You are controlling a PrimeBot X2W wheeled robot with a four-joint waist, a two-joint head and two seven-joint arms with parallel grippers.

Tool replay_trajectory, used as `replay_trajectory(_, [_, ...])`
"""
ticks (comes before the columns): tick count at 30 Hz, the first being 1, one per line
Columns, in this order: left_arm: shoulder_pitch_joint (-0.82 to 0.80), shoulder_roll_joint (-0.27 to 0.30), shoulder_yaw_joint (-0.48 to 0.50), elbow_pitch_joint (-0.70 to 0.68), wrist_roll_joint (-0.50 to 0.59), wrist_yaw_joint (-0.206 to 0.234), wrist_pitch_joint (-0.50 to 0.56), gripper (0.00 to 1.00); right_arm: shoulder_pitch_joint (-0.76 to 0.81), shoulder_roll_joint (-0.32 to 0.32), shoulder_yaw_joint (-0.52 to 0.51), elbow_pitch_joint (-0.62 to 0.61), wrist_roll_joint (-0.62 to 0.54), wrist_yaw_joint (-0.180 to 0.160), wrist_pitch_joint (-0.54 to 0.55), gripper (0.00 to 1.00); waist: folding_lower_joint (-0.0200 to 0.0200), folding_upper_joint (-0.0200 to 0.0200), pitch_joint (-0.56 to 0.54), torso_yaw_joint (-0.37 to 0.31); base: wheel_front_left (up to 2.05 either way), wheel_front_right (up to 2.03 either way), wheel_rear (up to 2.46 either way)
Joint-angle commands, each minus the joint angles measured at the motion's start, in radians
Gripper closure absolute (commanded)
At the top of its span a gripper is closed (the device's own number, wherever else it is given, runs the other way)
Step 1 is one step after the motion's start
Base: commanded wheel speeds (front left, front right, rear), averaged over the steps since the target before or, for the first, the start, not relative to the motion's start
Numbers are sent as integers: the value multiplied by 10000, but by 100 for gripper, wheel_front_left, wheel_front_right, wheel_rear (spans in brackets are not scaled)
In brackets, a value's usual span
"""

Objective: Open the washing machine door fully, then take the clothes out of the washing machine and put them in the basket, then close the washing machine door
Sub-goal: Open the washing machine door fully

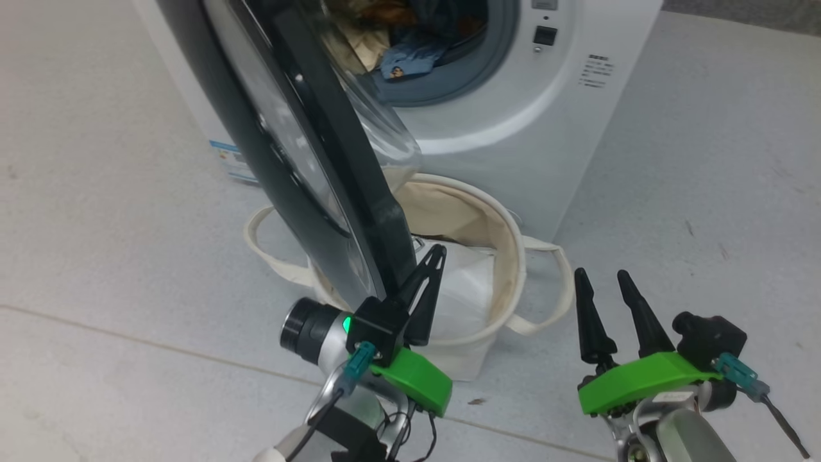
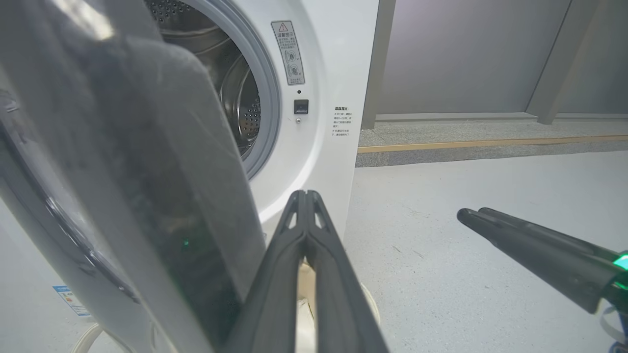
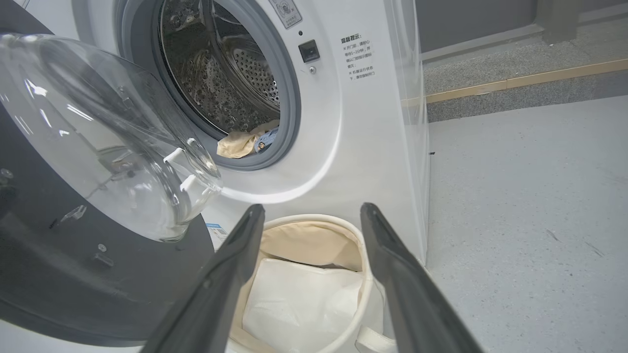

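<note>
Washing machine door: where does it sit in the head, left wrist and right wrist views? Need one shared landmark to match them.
Head view: the washing machine door runs edge-on from the top left down to the centre.
Left wrist view: it covers the left half, close and blurred.
Right wrist view: left side, inner face and clear glass bowl showing.
Shared landmark: the black latch square on the washing machine front.

one washing machine (image 1: 513, 141), one door (image 1: 327, 141), one basket (image 1: 449, 212), at least three clothes (image 1: 410, 61) visible, one white sheet (image 1: 462, 289).
</note>
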Motion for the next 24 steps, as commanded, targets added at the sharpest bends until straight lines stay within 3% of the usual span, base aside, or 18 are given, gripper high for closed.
replay_trajectory(1, [-278,259,606,-114,-173,298,-59,100,-232,53,197,-290,47,6,-124,0,0,0,-26,131,0,0,0])
replay_trajectory(16, [902,794,793,-1520,12,1182,-77,100,14,53,100,-73,-20,6,-124,0,0,0,-361,2058,0,0,0])
replay_trajectory(24, [1182,1500,1864,-1926,-395,1798,-11,100,78,53,183,-16,-90,6,-124,0,0,0,-467,2795,0,0,0])
